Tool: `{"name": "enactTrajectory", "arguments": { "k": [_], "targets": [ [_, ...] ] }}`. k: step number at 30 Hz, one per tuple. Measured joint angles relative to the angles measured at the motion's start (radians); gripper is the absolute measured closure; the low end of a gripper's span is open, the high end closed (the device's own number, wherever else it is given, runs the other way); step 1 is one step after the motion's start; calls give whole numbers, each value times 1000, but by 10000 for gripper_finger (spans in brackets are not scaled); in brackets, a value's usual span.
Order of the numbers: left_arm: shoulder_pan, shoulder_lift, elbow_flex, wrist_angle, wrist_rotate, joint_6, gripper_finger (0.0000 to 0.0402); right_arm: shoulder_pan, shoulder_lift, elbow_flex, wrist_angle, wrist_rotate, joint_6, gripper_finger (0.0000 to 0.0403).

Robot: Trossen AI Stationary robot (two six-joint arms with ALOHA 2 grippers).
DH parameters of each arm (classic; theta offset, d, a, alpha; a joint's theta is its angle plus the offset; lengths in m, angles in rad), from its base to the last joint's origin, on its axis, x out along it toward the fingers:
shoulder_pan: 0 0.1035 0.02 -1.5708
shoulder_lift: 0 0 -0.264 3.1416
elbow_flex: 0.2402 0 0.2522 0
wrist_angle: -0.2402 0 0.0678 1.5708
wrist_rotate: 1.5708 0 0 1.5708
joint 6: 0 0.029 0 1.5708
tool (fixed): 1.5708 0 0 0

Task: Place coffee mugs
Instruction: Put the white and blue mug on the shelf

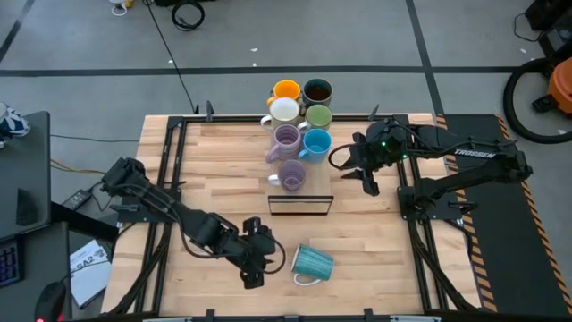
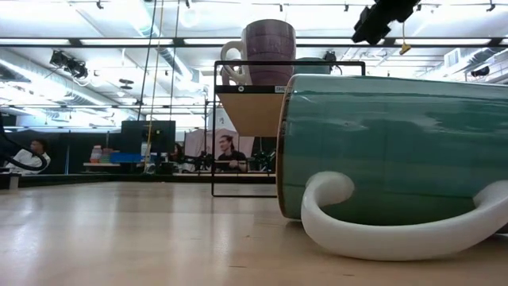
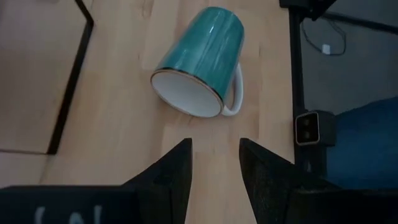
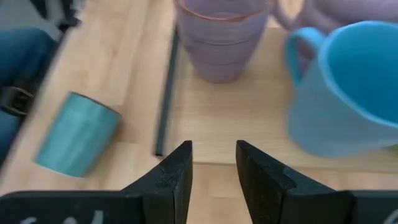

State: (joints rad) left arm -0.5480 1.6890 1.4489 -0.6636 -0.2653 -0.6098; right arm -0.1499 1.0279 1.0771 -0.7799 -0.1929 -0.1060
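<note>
The ribbed teal mug (image 1: 312,263) lies on its side near the table's near edge, with its white handle (image 2: 397,230) on the wood and its mouth (image 3: 185,93) toward my left gripper (image 3: 214,146). That gripper is open, just left of the mug (image 1: 266,259), and touches nothing. One lilac mug (image 1: 292,173) stands on a small black-framed wooden shelf (image 1: 300,204). The other mugs stand upright beyond it: lilac (image 1: 286,138), bright blue (image 1: 316,143), pale (image 1: 284,110), green (image 1: 318,115), orange (image 1: 286,89) and dark teal (image 1: 317,90). My right gripper (image 4: 213,149) is open, raised right of the blue mug (image 4: 348,87).
The shelf's black wire frame (image 2: 246,127) stands mid-table between the lying mug and the cluster. Black rails (image 1: 170,179) run along the table's left and right sides. Bare wood lies left of the shelf and around the near middle. People show in the room behind.
</note>
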Motion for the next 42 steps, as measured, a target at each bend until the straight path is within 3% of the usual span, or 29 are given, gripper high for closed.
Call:
{"name": "enactTrajectory", "arguments": {
  "k": [12,27,32,42],
  "targets": [
    [-30,0,-229,385,0,-39,262,116,0,0,0,-37,184,274],
    [-3,0,-555,1012,-13,-88,262,165,0,0,1,46,184,274],
    [9,17,-573,1078,-33,-91,262,165,0,0,1,46,182,274],
    [16,170,-573,1262,-52,-167,262,165,0,0,4,46,149,274]
  ]
}}
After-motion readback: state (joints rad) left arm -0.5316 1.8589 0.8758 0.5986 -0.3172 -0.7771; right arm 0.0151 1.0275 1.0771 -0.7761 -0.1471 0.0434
